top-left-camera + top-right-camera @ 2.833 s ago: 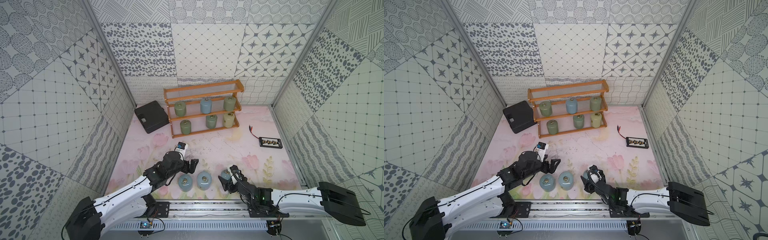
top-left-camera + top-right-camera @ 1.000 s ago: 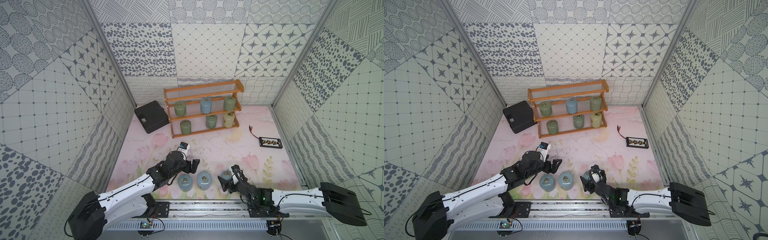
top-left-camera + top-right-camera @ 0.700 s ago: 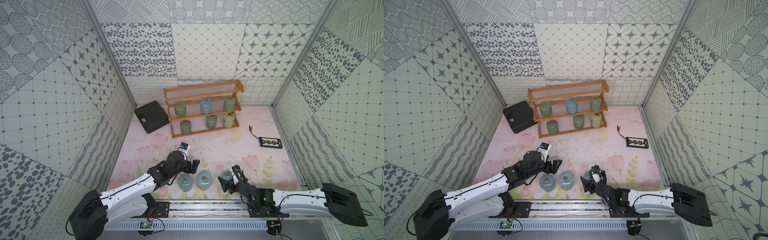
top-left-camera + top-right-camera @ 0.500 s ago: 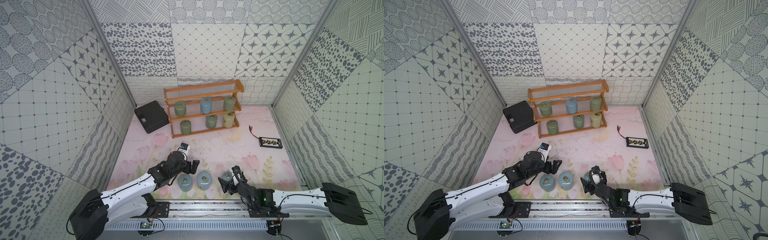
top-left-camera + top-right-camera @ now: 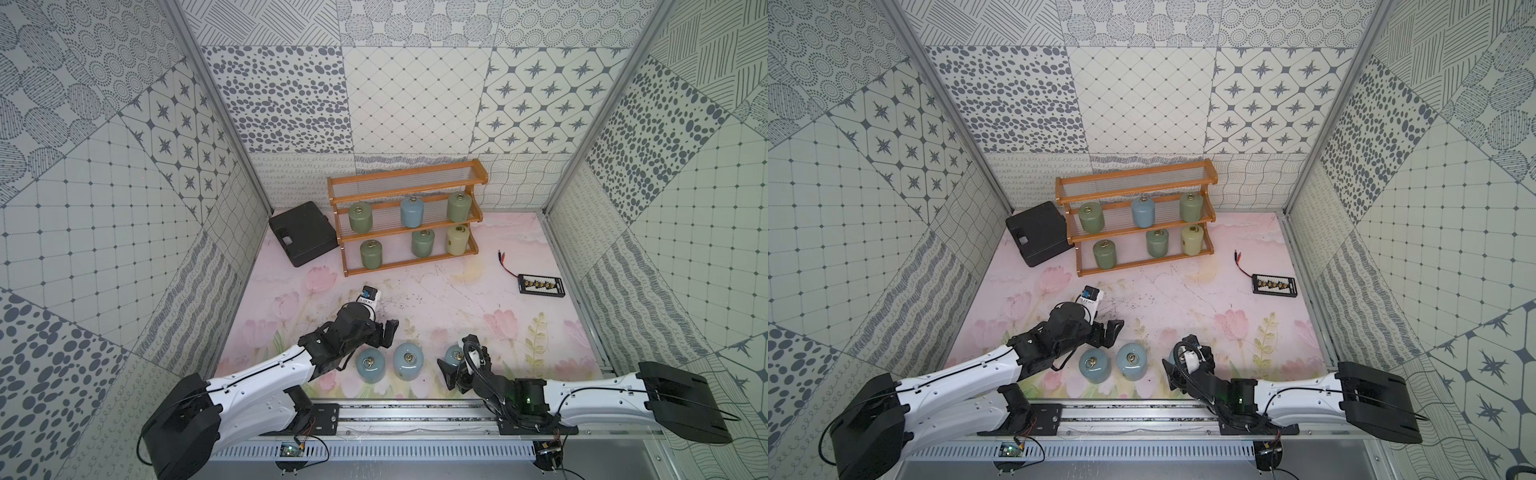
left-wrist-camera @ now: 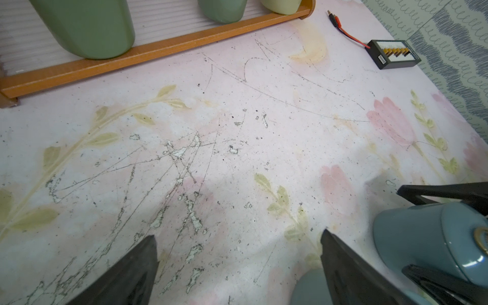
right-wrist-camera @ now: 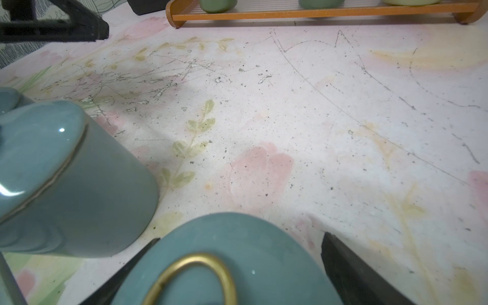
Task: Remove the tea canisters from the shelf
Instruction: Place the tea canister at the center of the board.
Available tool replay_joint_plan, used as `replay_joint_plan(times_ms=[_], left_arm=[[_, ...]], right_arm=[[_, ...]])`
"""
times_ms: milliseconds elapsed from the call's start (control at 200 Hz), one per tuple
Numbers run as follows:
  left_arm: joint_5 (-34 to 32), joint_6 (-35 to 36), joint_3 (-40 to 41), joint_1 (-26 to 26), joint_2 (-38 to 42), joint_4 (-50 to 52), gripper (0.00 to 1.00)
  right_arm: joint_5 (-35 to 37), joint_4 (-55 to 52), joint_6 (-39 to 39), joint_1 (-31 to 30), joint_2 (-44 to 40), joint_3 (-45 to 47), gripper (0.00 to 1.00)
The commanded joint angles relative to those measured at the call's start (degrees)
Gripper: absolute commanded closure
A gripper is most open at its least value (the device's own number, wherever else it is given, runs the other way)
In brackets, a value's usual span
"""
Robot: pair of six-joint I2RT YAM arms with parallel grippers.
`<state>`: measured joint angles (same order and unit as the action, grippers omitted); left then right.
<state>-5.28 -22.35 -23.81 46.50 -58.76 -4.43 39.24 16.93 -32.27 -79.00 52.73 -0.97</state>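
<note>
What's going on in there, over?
Left gripper open, empty. Right gripper open around a blue canister on the table. Six canisters on the shelf. Nothing blocking.

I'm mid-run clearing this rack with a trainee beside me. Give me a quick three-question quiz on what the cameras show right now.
1. How many tea canisters stand on the shelf?
2. True or false: the left gripper holds a canister.
3. The three front canisters on the table are: A) green B) blue C) yellow

Key: 1) six 2) false 3) B
</note>
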Motion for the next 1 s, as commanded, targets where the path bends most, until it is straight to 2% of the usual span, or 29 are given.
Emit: replay_joint_plan(times_ms=[0,570,991], left_arm=[[-0.5,1.3,0.0,0.1,-0.9,-3.3,0.00],[-1.5,1.5,0.3,0.1,-0.1,-2.6,0.00],[-1.3,1.2,0.3,0.1,-0.1,-2.8,0.00]], right_arm=[[0.7,1.9,-0.7,-0.5,1.5,-1.7,0.03],[-0.4,3.6,2.0,-3.9,4.9,-4.0,0.03],[-1.4,6.4,3.6,-4.2,7.7,-5.2,0.03]])
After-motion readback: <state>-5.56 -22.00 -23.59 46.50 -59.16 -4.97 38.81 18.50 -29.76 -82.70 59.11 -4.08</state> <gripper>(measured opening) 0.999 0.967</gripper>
